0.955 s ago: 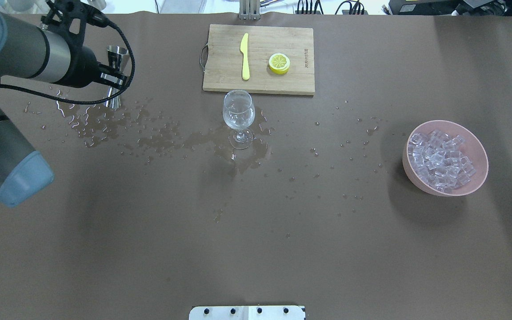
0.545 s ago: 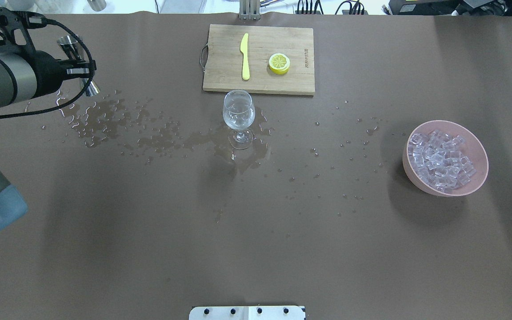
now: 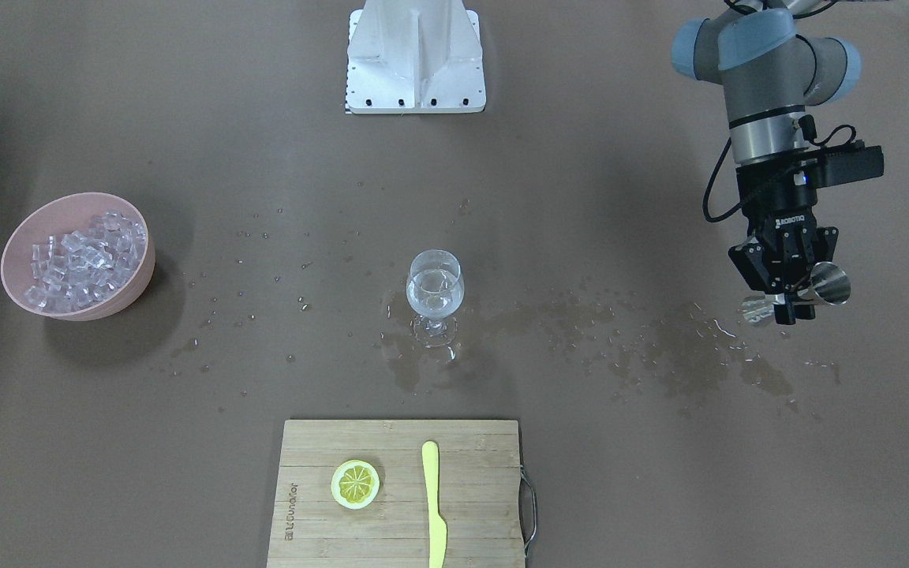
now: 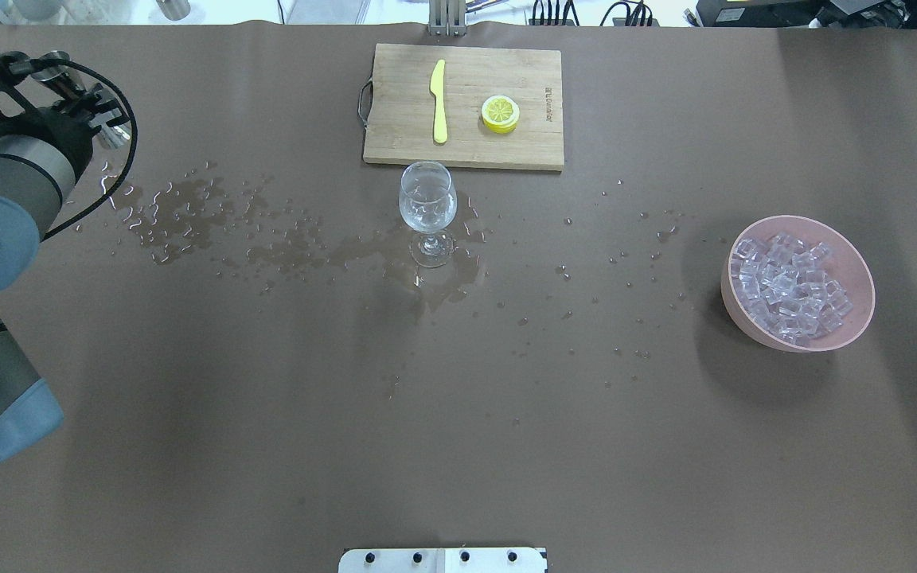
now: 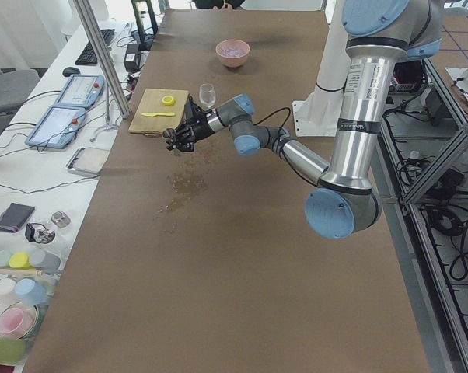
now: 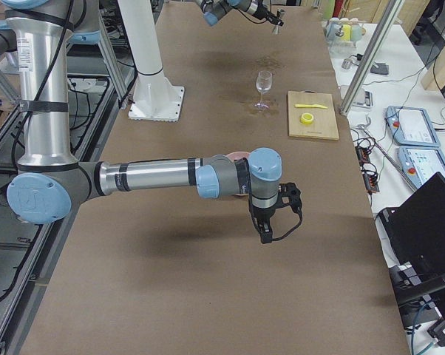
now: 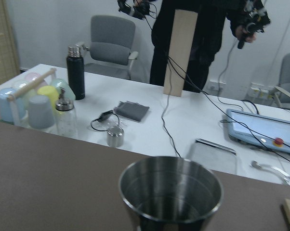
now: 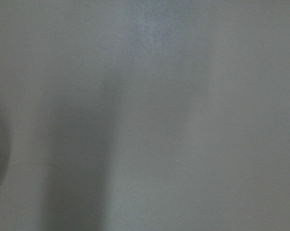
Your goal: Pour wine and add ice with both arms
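The left pincer [image 3: 787,288] is clenched on a steel measuring cup [image 3: 827,285], held on its side above the desk [image 4: 458,414] at about 10 o'clock in the overhead view. The wrist view looks straight into the cup's mouth, and it appears empty. From there, puddles [image 4: 188,211] trail toward the centre, as far as the stemmed glass [image 4: 427,199]. It stands a little to 12 o'clock of centre and holds a small amount of wine [image 3: 435,300]. The ice [image 4: 789,286] is heaped in a pink bowl [image 4: 864,274] at 3 o'clock, well apart from the glass. The right pincer [image 6: 267,233] hangs beyond the bowl, and I cannot tell whether it is clenched or released. I judge the pour done, with much spilled, and the ice not yet added.
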Robot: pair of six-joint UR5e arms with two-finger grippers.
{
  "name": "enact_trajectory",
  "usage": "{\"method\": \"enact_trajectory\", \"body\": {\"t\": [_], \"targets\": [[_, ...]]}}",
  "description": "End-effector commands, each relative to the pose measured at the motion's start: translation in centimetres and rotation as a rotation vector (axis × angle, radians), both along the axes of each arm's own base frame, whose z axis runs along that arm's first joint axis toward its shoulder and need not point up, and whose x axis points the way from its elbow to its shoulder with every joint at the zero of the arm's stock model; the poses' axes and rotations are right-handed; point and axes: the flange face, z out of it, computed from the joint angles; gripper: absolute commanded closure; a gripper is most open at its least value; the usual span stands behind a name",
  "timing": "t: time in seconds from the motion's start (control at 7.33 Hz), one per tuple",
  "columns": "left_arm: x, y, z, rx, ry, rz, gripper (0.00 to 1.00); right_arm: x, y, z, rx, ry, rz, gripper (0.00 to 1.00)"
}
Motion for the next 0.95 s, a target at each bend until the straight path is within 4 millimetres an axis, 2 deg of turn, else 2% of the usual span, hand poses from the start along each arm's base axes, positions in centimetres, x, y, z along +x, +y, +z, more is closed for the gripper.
{"method": "enact_trajectory", "body": {"t": [0.0,0.14,0.27,0.41,0.55,0.82], "targets": [[-3.0,1.9,9.5,-0.055,-0.141,-0.085,1.0,0.0,0.0,0.0,0.0,0.0,0.001,0.0],[-3.6,2.4,13.3,-0.056,-0.15,-0.083,1.0,0.0,0.0,0.0,0.001,0.0,-0.001,0.0],[-3.2,2.1,17.7,-0.076,-0.175,-0.082,1.0,0.0,0.0,0.0,0.0,0.0,0.001,0.0],[-2.8,1.9,20.9,-0.061,-0.16,-0.08,1.0,0.0,0.0,0.0,-0.002,0.0,0.001,0.0],[-2.0,1.3,23.0,-0.067,-0.168,-0.079,1.0,0.0,0.0,-0.1,0.001,0.0,0.001,0.0],[-1.2,0.6,22.4,-0.056,-0.172,-0.069,1.0,0.0,-0.1,-0.1,0.001,0.001,0.001,0.0]]}}
